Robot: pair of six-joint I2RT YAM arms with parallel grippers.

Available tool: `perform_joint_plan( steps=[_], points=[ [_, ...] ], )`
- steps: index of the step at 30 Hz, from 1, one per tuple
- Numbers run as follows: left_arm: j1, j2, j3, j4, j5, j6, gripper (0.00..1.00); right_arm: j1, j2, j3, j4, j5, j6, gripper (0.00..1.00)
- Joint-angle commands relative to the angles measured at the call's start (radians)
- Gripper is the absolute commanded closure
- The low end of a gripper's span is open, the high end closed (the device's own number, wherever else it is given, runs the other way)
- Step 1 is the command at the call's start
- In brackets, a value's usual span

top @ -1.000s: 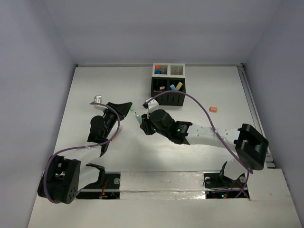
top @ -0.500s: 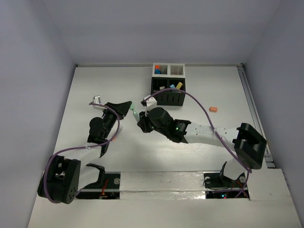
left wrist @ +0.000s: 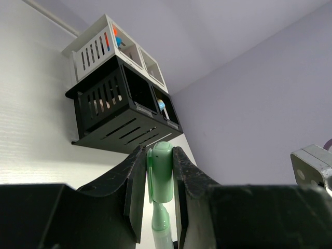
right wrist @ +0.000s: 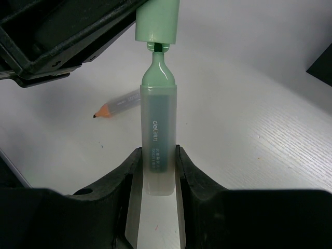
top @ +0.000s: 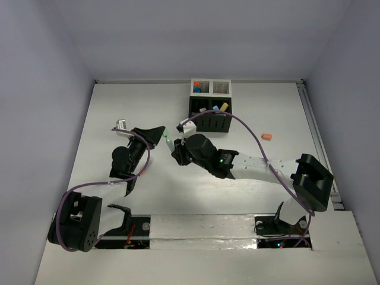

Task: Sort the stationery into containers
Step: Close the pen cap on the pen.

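Note:
A pastel green highlighter [right wrist: 157, 140] hangs between both grippers above the table. My right gripper [right wrist: 155, 158] is shut on its translucent body [top: 171, 146]. My left gripper [left wrist: 158, 153] is shut on its green cap [left wrist: 162, 166]. The cap [right wrist: 157, 21] sits over the tip, with a narrow gap above the neck. The containers stand at the back: a black part [top: 209, 121] holding blue and yellow highlighters, joined to a white part [top: 221, 87] holding orange- and blue-capped markers. In the top view my left gripper [top: 162, 136] and right gripper [top: 176, 152] meet in front of the black part.
An uncapped orange highlighter lies on the table below the green one. A small orange item [top: 266, 137] lies on the table to the right of the containers. The organizer [left wrist: 116, 98] is ahead of the left gripper. Purple cables loop along both arms.
The right gripper has shifted slightly up and left toward the left gripper, bringing the highlighter's tip to the cap. Over the last half second nothing visibly moved.

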Motion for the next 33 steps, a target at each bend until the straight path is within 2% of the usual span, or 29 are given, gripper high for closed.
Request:
perform_joint_plan(
  steps=[1,12,33],
  points=[
    [0.002,-0.008,-0.004,0.049,0.007,0.010,1.00,0.007,-0.014,0.051,0.068,0.032,-0.008,1.00],
    [-0.045,-0.069,0.009,-0.037,-0.080,0.078,1.00,0.007,-0.019,0.049,0.060,0.027,-0.004,1.00],
    [-0.114,0.006,0.009,0.040,-0.070,0.029,1.00,0.007,-0.005,0.083,0.095,0.156,-0.037,1.00]
  ],
)
